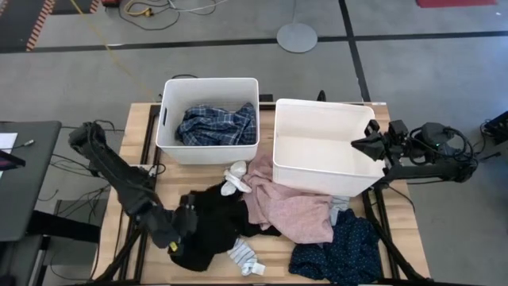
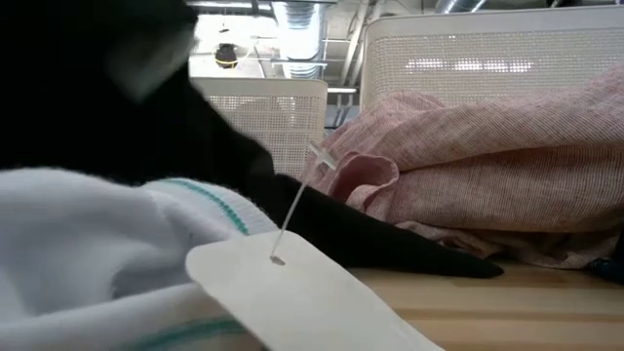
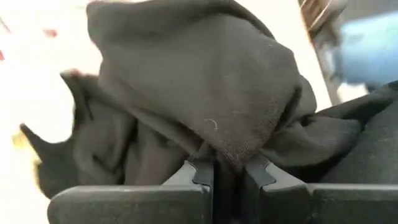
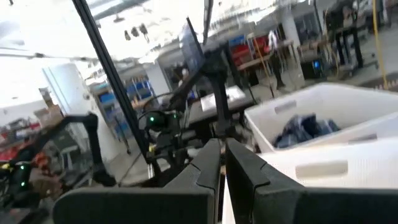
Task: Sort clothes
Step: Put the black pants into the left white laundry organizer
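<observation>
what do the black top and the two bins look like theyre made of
Black top: soft matte knit, probably cotton jersey or fleece; ribbed hem, loose folds. Left bin and right bin: white rigid plastic, likely; smooth moulded walls from above, fine mesh-like texture from table height.

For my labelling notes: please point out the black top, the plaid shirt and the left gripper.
black top (image 1: 213,221): high view, middle of its fabric.
plaid shirt (image 1: 218,125): high view, middle of it.
left gripper (image 3: 228,175): left wrist view, between its fingertips.

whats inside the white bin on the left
A crumpled blue-white plaid shirt lies inside the left white plastic bin, covering most of its floor. Anything beneath the shirt is hidden.
</observation>
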